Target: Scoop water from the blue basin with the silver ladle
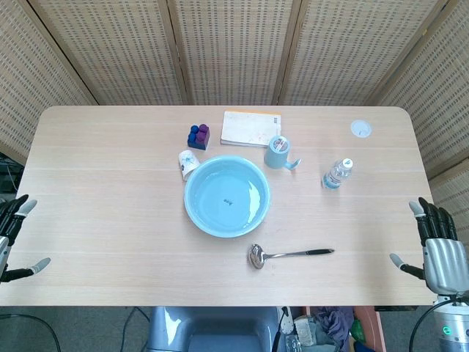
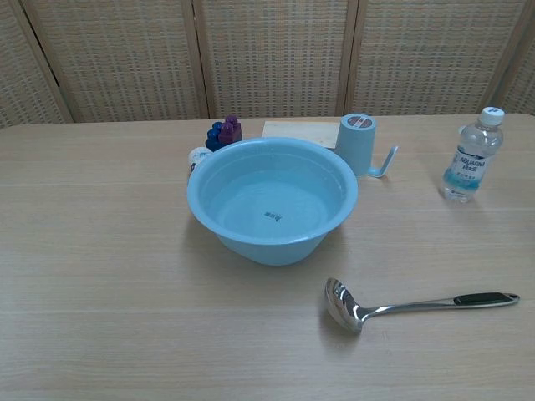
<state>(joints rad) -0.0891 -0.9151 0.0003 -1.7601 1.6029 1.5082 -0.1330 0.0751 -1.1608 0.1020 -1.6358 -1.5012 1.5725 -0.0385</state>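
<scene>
**Operator:** Right hand (image 1: 440,253) status and position?

**Technician:** Right hand is empty, fingers spread apart, holding nothing. It sits at the table's right edge, near the front corner in the head view. The chest view does not show it.

**Operator:** Locate the silver ladle (image 1: 287,254).

**Technician:** It lies flat on the table (image 1: 102,191), just in front of the blue basin (image 1: 226,195) and apart from it. From the basin's centre it lies at about 5 o'clock. From the right hand it lies at 9 o'clock, well apart.

**Operator:** Long axis?

**Technician:** Runs 3 o'clock to 9 o'clock, nearly parallel to the front table edge. The bowl end is at 9 o'clock; the dark handle tip (image 1: 320,251) is at 3 o'clock, pointing toward the right hand.

**Operator:** Left hand (image 1: 15,238)?

**Technician:** Also empty, fingers apart, at the left table edge. The ladle lies clearly farther from it, bowl end first.

**Operator:** Which arm, then?

**Technician:** Judgement: the right. It is nearer, and the handle presents to it. A reach toward 9 o'clock should meet the grip end first.

**Operator:** Basin condition?

**Technician:** Upright, mid-table; water appears present. Scooping has not begun.
</scene>
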